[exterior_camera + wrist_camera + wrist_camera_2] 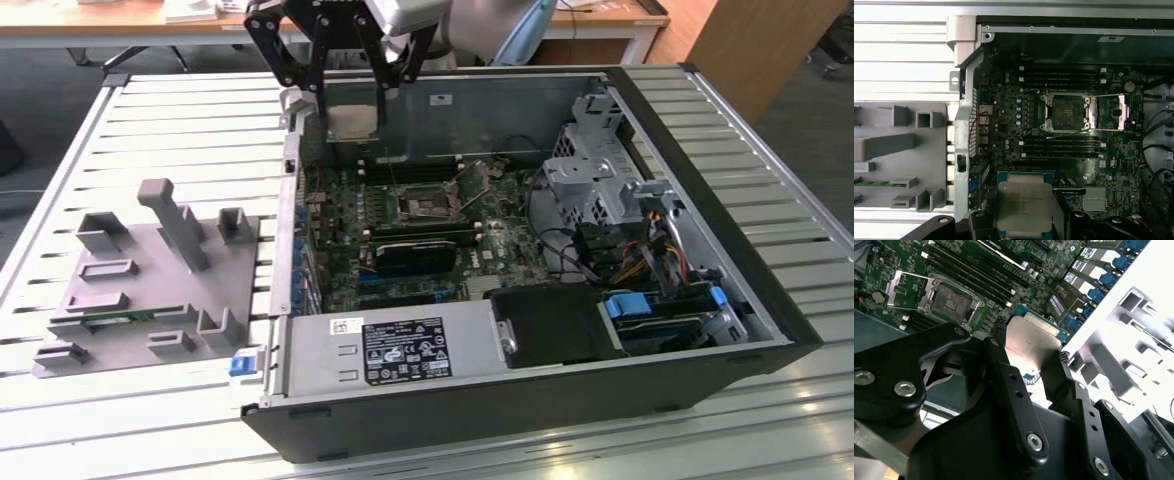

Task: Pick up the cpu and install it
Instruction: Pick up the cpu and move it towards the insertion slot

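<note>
The cpu (pixel 351 122), a flat square chip with a silver-grey top, hangs in my gripper (pixel 350 112) above the far-left corner of the open computer case (pixel 694 190). In both wrist views the black fingers (pixel 999 357) press on two opposite edges of the cpu (pixel 1030 340), so the gripper (pixel 1029 360) is shut on it. The cpu (pixel 1024 204) sits between the fingertips of the gripper (pixel 1026 221). The empty cpu socket (pixel 430 205) lies mid-motherboard with its metal frame swung open; the socket (pixel 1066 112) is some way from the chip.
A grey fixture tray (pixel 147 280) at the exterior view's left holds a green memory stick (pixel 114 315). Inside the case are a power supply (pixel 400 350), a drive cage (pixel 601 160), cables (pixel 641 250) and a black expansion card (pixel 414 255) near the socket.
</note>
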`<state>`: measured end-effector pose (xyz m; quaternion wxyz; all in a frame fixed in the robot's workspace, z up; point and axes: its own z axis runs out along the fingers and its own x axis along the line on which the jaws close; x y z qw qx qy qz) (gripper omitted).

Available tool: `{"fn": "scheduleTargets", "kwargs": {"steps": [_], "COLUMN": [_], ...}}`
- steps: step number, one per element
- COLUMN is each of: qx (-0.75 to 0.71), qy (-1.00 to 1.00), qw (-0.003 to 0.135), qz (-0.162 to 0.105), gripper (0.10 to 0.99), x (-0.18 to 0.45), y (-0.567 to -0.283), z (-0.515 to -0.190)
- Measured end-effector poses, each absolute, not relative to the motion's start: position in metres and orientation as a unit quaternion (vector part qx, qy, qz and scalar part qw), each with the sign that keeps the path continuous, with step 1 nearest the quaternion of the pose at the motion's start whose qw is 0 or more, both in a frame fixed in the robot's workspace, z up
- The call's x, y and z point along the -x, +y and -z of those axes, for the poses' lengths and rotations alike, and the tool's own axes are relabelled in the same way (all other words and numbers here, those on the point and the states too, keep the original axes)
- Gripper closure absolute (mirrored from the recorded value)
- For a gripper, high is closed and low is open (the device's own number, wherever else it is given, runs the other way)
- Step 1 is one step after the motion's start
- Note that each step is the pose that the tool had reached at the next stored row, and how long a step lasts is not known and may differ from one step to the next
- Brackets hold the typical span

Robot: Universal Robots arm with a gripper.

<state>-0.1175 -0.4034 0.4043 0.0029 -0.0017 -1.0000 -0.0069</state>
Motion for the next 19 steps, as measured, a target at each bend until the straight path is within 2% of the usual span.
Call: {"fn": "scheduleTargets", "kwargs": {"steps": [19], "qx": [0.002], "qy": [-1.0], "qw": [0.003], "qz": [0.007], "gripper": [0.561], "x": [0.101], "y": [-0.401], "z": [-0.404]}}
